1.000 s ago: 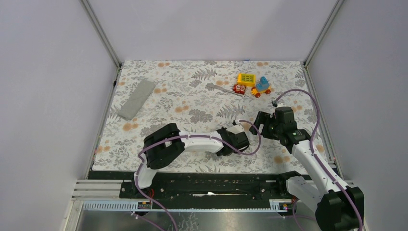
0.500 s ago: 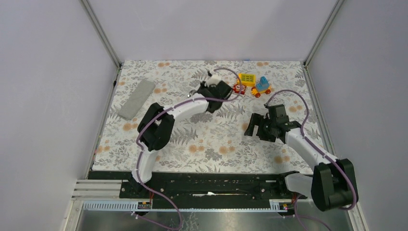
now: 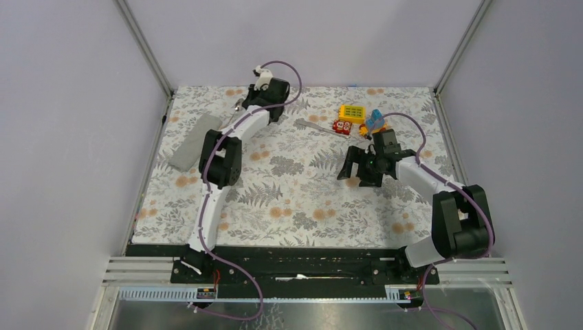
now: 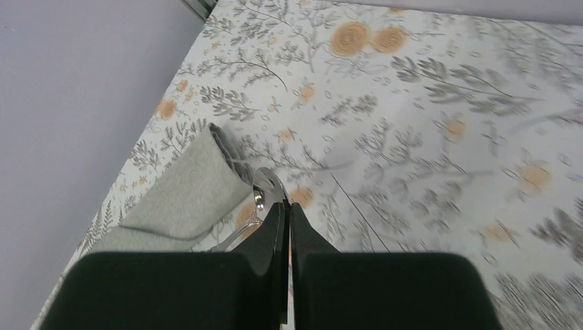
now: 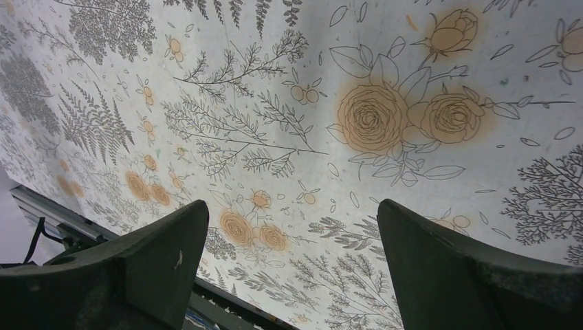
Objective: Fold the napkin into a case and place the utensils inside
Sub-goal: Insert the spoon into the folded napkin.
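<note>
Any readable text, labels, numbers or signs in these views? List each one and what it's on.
No text can be read in any view.
Yellow block: rows of dark printed marks on top, too small to read.
Red block: pale round marks, too small to make out.
Tablecloth: flower and fern print only, no words.
Napkin: plain grey, no label showing.

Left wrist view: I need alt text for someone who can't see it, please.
The left arm's black fingers, shut together, pinch a shiny silver metal spoon, its bowl poking past their tips. Just left of it a folded plain grey cloth napkin lies on the floral-printed tablecloth, beside a lilac wall.
</note>
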Robot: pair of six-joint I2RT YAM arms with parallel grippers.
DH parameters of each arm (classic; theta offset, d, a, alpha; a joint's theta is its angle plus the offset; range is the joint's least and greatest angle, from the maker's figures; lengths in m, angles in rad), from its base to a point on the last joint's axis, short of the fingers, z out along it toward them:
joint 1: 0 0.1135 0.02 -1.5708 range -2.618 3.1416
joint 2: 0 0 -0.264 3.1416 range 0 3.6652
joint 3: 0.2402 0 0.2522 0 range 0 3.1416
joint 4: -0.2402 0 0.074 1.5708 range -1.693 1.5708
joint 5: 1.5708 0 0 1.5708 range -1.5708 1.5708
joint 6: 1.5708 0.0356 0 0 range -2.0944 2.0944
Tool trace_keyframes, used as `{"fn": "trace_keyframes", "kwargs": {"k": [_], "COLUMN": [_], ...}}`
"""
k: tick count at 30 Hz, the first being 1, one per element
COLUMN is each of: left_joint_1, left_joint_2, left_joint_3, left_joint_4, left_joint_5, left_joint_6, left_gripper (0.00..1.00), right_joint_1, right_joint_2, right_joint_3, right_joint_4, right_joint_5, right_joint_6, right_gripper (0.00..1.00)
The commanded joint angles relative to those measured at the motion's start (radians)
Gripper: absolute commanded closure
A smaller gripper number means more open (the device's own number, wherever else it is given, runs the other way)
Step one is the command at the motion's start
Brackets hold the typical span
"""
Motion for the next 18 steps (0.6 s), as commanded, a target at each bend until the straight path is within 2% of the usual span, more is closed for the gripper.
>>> {"fn": "trace_keyframes", "kwargs": {"k": [1,12,18], "left_joint_1": [0.046,0.168,0.219], "left_joint_2": [0.057,0.093,0.092], "left_joint_3": [0.075,0.074,0.043], "left_joint_4": [0.133,0.255,0.281], "left_joint_5": [0.002,0.036,0.056], "left_joint_6": [0.110,0.242,0.253], "left_gripper": [1.00,1.00,1.00], "right_joint_1": [0.031,0.113,0.148], "right_joint_2": [0.033,0.114,0.134], "right_joint_3": [0.046,0.077,0.107], "right_joint_4": [-0.022,-0.011,-0.012], "right_joint_5": [-0.004,0.028,0.035], "right_joint_6": [0.024,0.061,0.071], "right_gripper": [0.00,0.00,0.00]}}
